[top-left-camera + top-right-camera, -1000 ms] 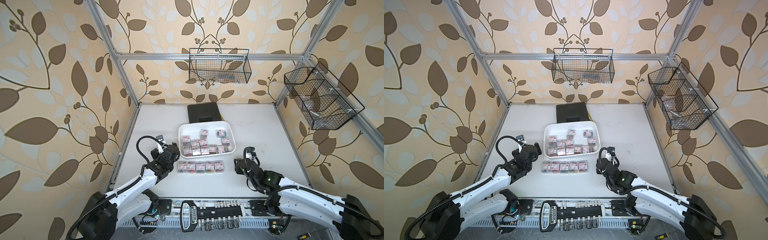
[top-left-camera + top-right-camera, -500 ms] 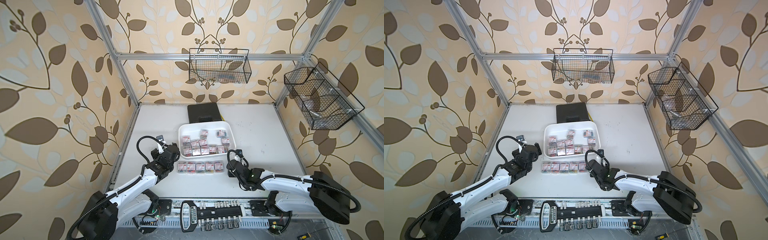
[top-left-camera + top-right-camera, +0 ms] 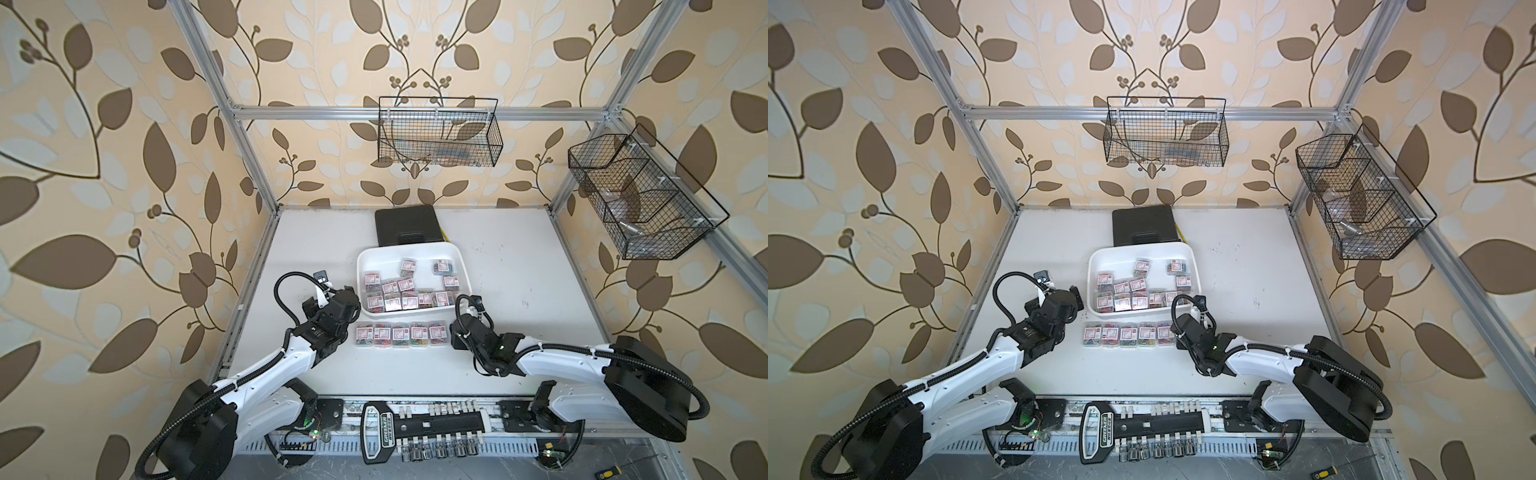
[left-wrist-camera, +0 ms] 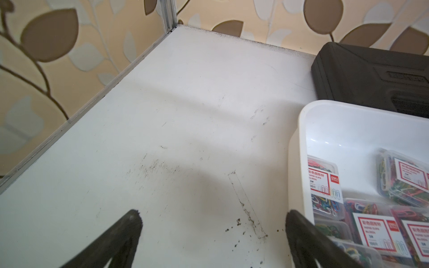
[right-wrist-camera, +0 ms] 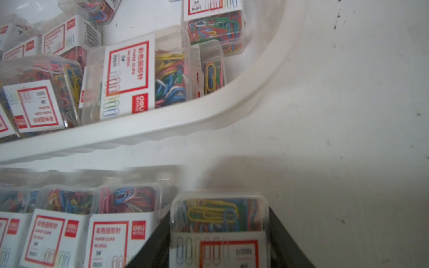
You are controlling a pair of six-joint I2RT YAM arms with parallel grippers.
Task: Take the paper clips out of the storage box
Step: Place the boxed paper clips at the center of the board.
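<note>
The storage box, a shallow white tray, sits mid-table with several boxes of paper clips inside, as both top views show. Several more paper clip boxes lie in a row on the table in front of it. My right gripper is low at the right end of that row. In the right wrist view it is shut on one paper clip box, beside the row's last box. My left gripper hangs open and empty just left of the tray's rim.
A black case lies right behind the tray. Black wire baskets hang on the back wall and the right wall. A socket tool rack runs along the front edge. Aluminium rails border the table.
My right arm has swung left with the paper clip box, from right of the tray to the right end of the row. The left arm has not moved.
</note>
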